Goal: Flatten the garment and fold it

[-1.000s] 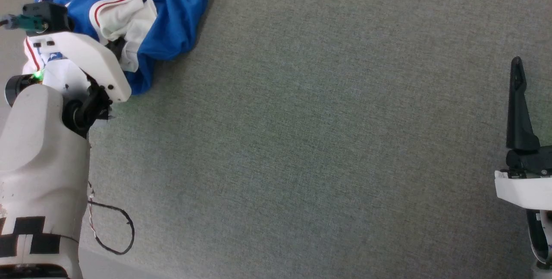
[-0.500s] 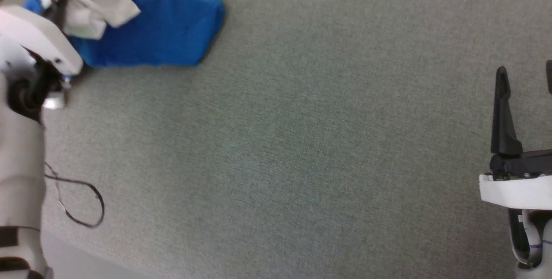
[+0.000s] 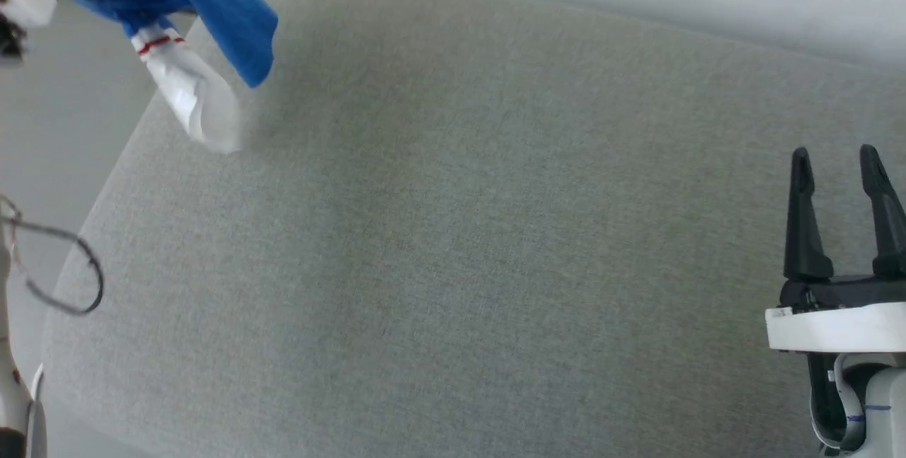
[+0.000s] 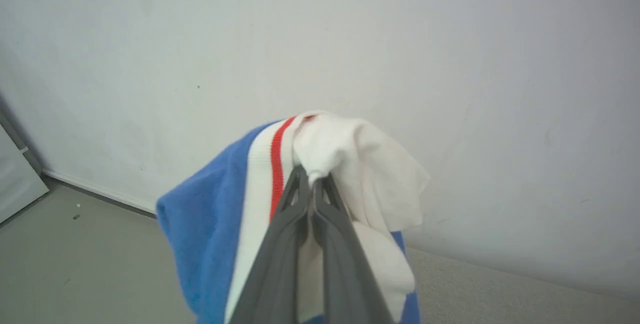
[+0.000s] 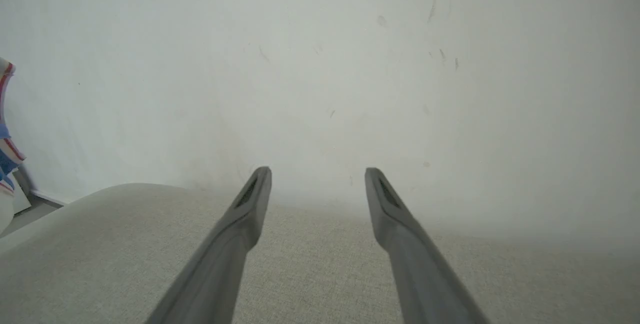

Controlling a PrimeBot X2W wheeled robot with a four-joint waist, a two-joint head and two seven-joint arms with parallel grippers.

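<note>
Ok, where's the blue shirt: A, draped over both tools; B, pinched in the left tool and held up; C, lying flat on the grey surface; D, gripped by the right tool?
B: the left tool is shut on a white fold of the shirt; the right tool is open.

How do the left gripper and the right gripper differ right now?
The left gripper is shut; the right gripper is open. The left gripper pinches white fabric of the garment and holds it up; the right gripper holds nothing and hovers over the grey surface. Both have two long dark fingers.
</note>
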